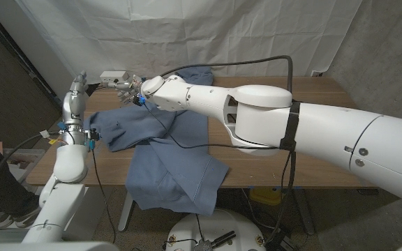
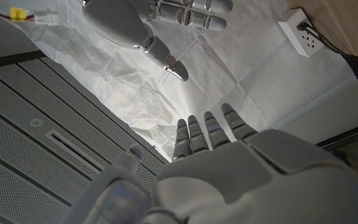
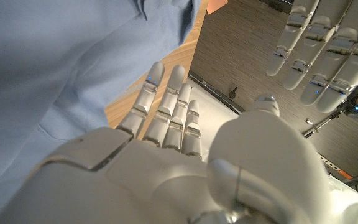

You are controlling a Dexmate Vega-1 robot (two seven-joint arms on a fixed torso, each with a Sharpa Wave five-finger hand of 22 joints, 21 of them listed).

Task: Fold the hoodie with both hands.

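The blue hoodie (image 1: 162, 150) lay rumpled across the left half of the wooden table (image 1: 278, 150) in the head view, a good part of it spilling over the near edge and hanging down at the lower middle of the frame, with another bunch of cloth showing at the far edge behind the right arm. Both hands were raised at the upper left of that frame, above the garment's far left corner. The right hand (image 3: 166, 180) showed in its wrist view with fingers straight and slightly apart, holding nothing, over blue fabric and a strip of bare wood; the left hand (image 2: 229, 168) likewise had its fingers extended and apart, empty, facing the white backdrop sheet (image 2: 185, 106) with the other hand opposite it. The hands looked close to one another, so a collision between their fingers seemed a fair risk if either moved carelessly. A second worry was the overhanging cloth: its weight could drag the hoodie further off the table once a corner was lifted. The black cable (image 1: 187, 143) draped across the fabric might also catch in a fold, and grasping a single layer from so bunched a heap could prove unreliable.
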